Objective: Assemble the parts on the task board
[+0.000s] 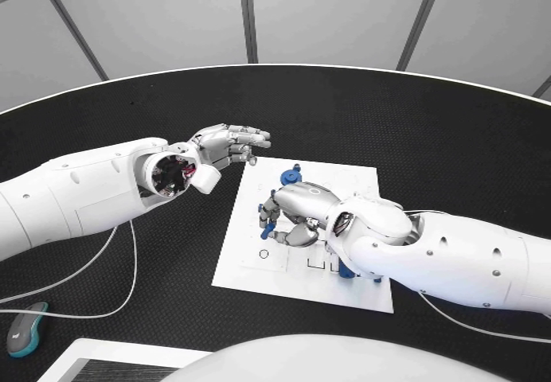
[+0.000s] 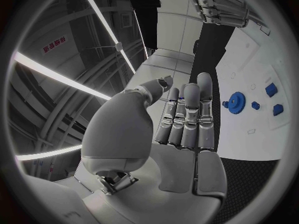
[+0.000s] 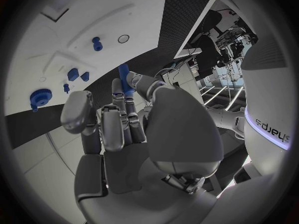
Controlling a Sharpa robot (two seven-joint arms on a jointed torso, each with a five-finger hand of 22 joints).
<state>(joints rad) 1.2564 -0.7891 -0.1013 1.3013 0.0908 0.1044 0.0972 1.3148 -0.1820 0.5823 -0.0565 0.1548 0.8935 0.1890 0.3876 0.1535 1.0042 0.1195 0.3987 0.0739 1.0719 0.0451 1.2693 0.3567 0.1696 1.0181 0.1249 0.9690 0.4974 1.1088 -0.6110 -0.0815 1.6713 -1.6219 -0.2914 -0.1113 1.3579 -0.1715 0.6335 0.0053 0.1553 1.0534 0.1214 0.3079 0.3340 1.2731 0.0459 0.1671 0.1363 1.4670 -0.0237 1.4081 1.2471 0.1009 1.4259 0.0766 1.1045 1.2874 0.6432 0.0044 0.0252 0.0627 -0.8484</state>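
A flat white rectangular task board [image 1: 345, 179] with thin black outline markings lies at the centre of the frame on the matte black round surface [image 1: 138, 111]. Small glossy blue plastic parts stand on it: a blue toothed gear [image 2: 236, 103] and a blue peg [image 3: 96, 44]. The left silver metal robot hand [image 1: 230, 143], upper left of centre, and the right robot hand [image 1: 293, 211] are both silver-grey, on white arms.
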